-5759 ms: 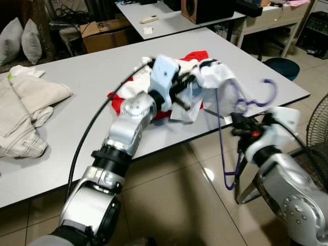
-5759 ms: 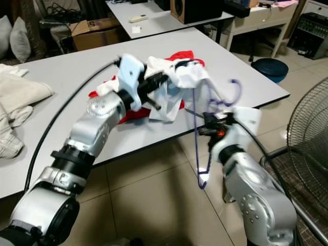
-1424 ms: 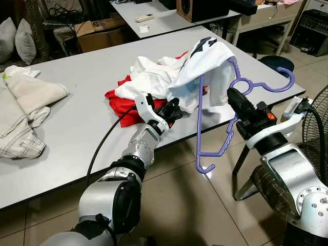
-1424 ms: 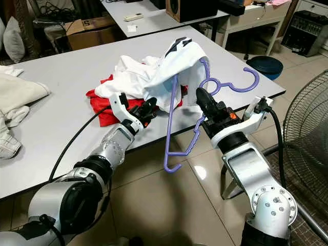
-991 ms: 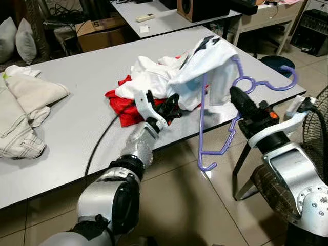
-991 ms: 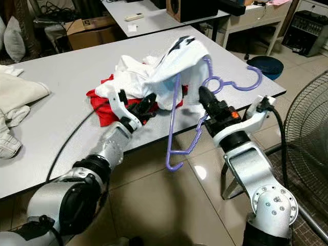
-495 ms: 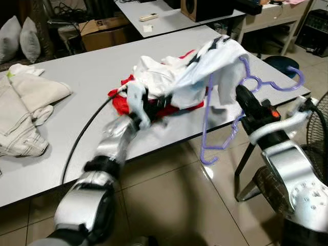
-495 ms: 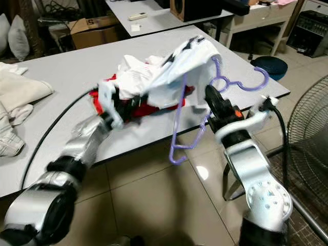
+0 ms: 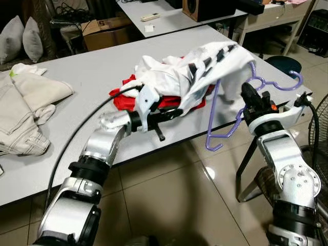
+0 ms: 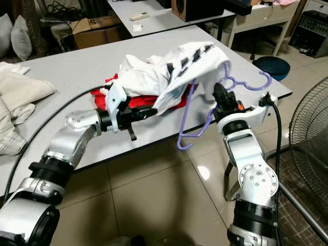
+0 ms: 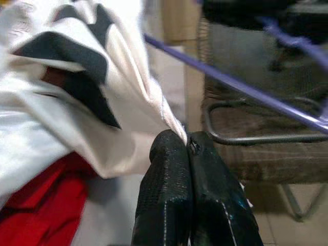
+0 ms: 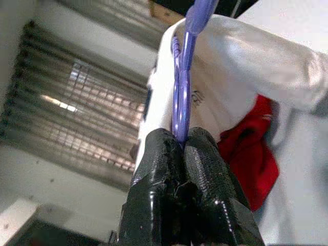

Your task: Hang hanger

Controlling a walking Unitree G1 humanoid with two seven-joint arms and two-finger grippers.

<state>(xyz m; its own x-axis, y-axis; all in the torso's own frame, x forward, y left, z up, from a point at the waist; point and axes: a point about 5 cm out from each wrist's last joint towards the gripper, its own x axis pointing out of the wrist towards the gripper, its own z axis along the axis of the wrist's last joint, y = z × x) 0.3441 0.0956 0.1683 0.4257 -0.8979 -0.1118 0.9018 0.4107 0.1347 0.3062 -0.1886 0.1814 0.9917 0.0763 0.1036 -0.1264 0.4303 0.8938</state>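
Note:
A purple plastic hanger [image 9: 223, 134] hangs tilted off the table's near right corner, its hook [image 9: 288, 85] pointing right. My right gripper [image 9: 248, 93] is shut on the hanger's neck [image 12: 180, 102]. A white garment with black stripes [image 9: 207, 64] is draped over the hanger's upper end and runs back onto a pile on the grey table [image 9: 87, 72]. My left gripper [image 11: 185, 139] is shut on that garment's lower edge, low over the table's front edge [image 9: 171, 114]. A red garment [image 9: 122, 100] lies under the white pile.
Folded beige clothes [image 9: 25, 102] lie at the table's left. A standing fan [image 9: 320, 128] and a metal chair frame [image 9: 246, 169] are to the right of my right arm. A blue bin [image 9: 284, 63], a second table [image 9: 169, 20] and a cardboard box [image 9: 102, 32] stand behind. Tiled floor lies below.
My left arm has come down and back toward the table's near edge and its gripper now pinches the white garment's hem. The right gripper has carried the hanger slightly higher and nearer the table.

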